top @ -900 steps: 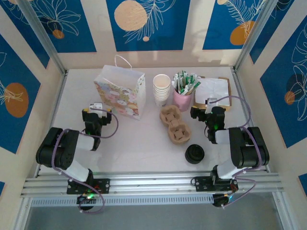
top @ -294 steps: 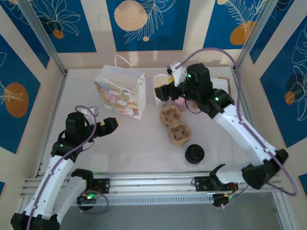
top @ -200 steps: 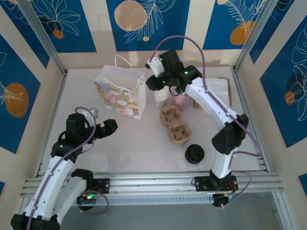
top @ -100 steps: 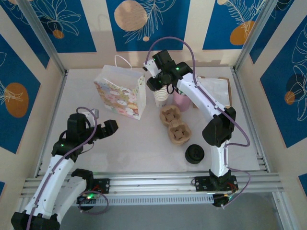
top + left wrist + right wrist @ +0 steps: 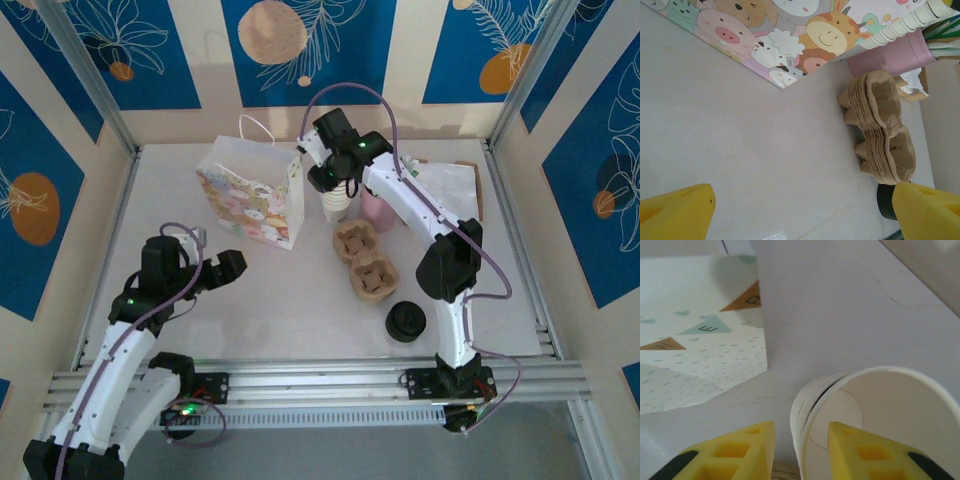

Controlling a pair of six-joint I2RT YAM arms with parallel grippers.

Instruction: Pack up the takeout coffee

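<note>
A stack of white paper cups (image 5: 338, 204) stands right of the animal-print paper bag (image 5: 250, 200). My right gripper (image 5: 332, 183) is directly over the stack. In the right wrist view it (image 5: 801, 450) is closing and straddles the rim of the top cup (image 5: 880, 410), one yellow finger inside and one outside; that cup sits tilted in the stack. A stack of brown cardboard cup carriers (image 5: 365, 262) lies mid-table, with black lids (image 5: 406, 322) in front of it. My left gripper (image 5: 230, 263) hovers open and holds nothing, left of the carriers (image 5: 882, 130).
A pink holder of sachets (image 5: 382, 206) stands just right of the cups, with a cardboard box with white paper (image 5: 452, 183) to the right of it. The bag (image 5: 695, 325) is close on the right gripper's left. Blue-patterned walls and metal posts enclose the table.
The right arm swung from near the pink holder leftward over the cup stack and raised its fingers to the top cup's rim. The left arm rose.
</note>
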